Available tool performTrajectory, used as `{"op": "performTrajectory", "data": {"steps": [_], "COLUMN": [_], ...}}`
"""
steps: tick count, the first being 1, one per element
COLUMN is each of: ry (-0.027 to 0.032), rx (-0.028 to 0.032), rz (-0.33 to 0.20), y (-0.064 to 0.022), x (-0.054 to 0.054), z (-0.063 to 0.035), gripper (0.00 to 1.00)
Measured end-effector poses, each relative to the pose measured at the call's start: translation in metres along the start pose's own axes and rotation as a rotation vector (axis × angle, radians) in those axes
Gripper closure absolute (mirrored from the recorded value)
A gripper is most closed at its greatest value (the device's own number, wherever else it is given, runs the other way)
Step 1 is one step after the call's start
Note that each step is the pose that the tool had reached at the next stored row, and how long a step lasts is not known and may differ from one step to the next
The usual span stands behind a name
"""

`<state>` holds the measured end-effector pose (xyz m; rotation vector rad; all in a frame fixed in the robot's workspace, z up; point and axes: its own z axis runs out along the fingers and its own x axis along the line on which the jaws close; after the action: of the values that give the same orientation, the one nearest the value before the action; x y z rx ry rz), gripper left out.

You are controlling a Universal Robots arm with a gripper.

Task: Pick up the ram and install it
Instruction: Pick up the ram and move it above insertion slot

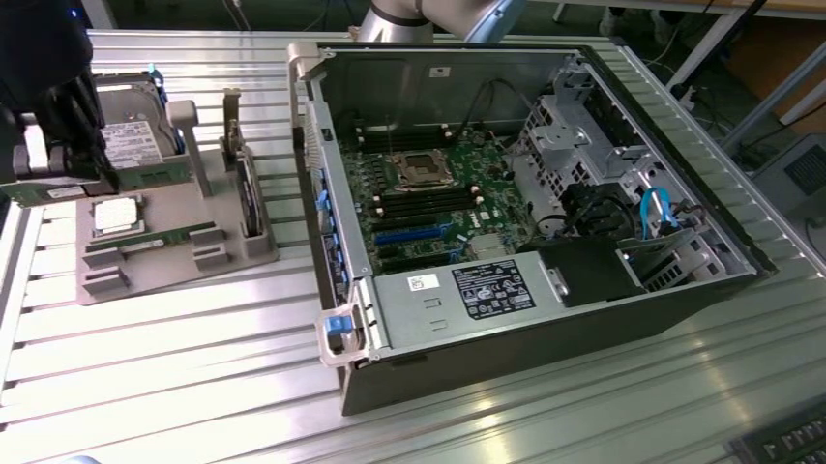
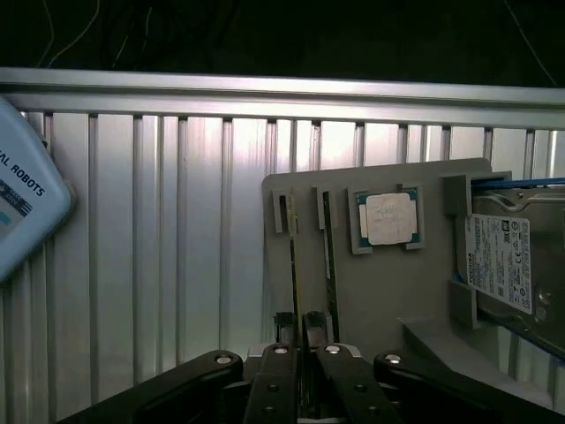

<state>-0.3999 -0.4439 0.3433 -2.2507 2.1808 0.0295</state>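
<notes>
The ram (image 1: 145, 176) is a long thin green stick, and my gripper (image 1: 58, 179) is shut on it at the exterior view's far left, over the grey parts tray (image 1: 181, 266). In the wrist view the ram (image 2: 294, 265) shows edge-on as a thin dark line running out from between the fingertips of my gripper (image 2: 298, 329), which stand close together. Whether it still touches the tray I cannot tell. The open computer case (image 1: 516, 193) lies to the exterior view's right, with black memory slots (image 1: 420, 206) on its green motherboard.
A second green stick (image 1: 155, 237) (image 2: 328, 256) lies in the tray beside a square silver processor chip (image 1: 114, 215) (image 2: 389, 218). A silver hard drive (image 1: 130, 140) (image 2: 503, 261) stands at the tray's end. A white and blue casing (image 2: 22, 203) is part of a robot arm at the slatted aluminium table (image 1: 193, 367).
</notes>
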Motion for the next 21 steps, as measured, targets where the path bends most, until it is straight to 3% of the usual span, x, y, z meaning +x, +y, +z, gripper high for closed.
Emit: {"op": "performTrajectory", "data": {"steps": [3, 11, 14, 18, 21], "ry": [0.0032, 0.0048, 0.0048, 0.0048, 0.0048], "rx": [0.0, -0.0003, -0.0002, -0.0002, -0.0002], "rz": [-0.001, -0.001, -0.001, -0.003, -0.004], "y": [0.0, -0.0027, -0.0118, -0.035, -0.0475], "x": [0.0, -0.001, 0.0, 0.0, 0.001], "z": [-0.0079, -0.0089, -0.0119, -0.0216, -0.0257], "gripper": [0.86, 0.86, 0.86, 0.86, 0.86]}}
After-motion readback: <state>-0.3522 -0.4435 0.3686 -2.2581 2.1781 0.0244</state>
